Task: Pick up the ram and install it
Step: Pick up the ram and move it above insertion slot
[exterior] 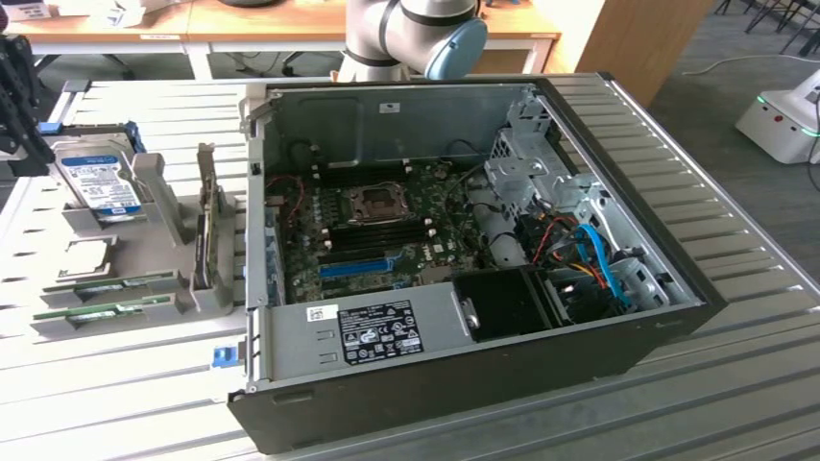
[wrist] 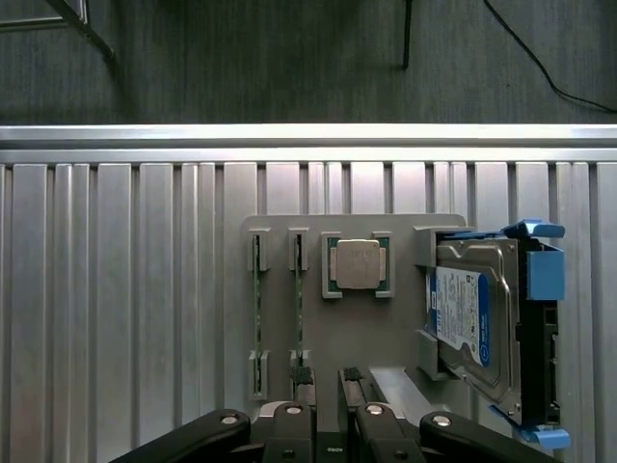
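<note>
The gripper (wrist: 326, 374) is hanging over the grey plastic holder (wrist: 278, 309) with its two black fingers (wrist: 302, 415) standing slightly apart, a narrow gap showing between them; it is gripping nothing. One fingertip is overlapping the end of the nearer ram stick (wrist: 299, 309) in the wrist view; whether it is touching it or hovering above it cannot be told. That ram stick, a long thin green board, is standing on edge in its slot in the holder, just beside the square silver processor chip (wrist: 359, 262). The second ram stick (wrist: 257, 309) is sitting parallel in the next slot, on the side away from the chip. A silver hard drive (wrist: 472, 318) with a blue-and-white label is leaning in a blue plastic bracket (wrist: 545, 270) at the holder's other end. The holder is resting on a table (wrist: 116, 318) of bright ribbed metal. At the exterior view's right of it, a black computer case (exterior: 513, 384) is lying open, showing a green motherboard (exterior: 384, 221) with a long blue slot (exterior: 352, 267); the arm's smooth grey joint (exterior: 410, 34) is rising behind the case.
</note>
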`<state>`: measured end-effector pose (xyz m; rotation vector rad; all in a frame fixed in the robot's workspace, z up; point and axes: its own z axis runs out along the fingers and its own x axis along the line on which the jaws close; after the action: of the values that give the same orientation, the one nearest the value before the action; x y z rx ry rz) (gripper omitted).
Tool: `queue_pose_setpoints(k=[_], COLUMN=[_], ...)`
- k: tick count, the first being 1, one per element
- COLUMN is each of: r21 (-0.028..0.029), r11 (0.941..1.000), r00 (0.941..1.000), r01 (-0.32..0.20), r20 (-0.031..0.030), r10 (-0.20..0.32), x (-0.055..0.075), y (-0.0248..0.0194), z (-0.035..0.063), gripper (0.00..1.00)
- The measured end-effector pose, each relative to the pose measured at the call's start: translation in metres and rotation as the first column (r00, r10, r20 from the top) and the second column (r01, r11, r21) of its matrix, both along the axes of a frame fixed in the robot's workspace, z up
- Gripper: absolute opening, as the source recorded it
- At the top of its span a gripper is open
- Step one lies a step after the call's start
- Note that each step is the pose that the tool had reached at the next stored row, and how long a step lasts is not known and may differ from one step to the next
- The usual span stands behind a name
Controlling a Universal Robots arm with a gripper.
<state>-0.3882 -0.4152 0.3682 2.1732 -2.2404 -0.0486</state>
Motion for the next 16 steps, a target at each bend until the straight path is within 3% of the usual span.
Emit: queue_pose_setpoints(k=[16], r21=[0.0022], r11=[1.0], r00=[1.0], r01=[0.0], r20=[0.0], r10=[0.0], x=[0.0], y=[0.0], z=[-0.0281], gripper=[0.24])
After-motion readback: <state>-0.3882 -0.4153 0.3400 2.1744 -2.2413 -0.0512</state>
